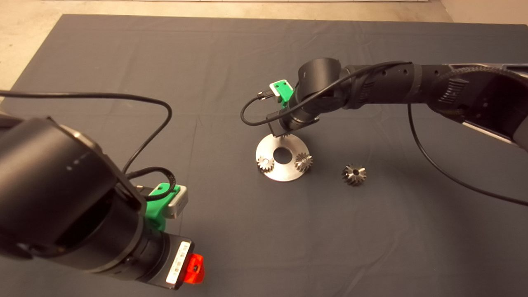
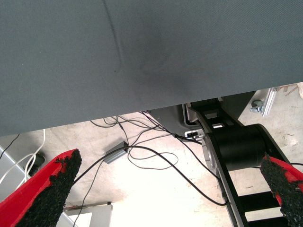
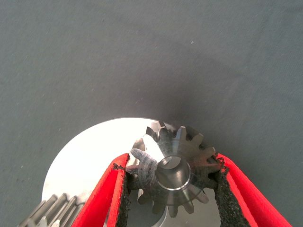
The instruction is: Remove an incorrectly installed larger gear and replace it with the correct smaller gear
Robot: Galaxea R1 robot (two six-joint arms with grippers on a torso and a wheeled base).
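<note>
Right end effector (image 3: 171,161) is closed on the smaller gear (image 3: 173,174) above the steel disc (image 3: 90,163). It should be lowered level, bore aligned and teeth meshed, before release. Left end effector (image 2: 169,158) is parked, open.

Count: four gears. The larger gear (image 1: 354,174) lies on the surface (image 1: 123,49) beside the disc, and two small gears (image 1: 265,163) (image 1: 303,161) are seated.

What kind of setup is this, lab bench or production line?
Probably a lab test bench. A dark grey cloth mat covers the table, and loose cables trail over a bare floor below. A round steel plate with small steel gears is the only workpiece; the right gripper grips one gear.
</note>
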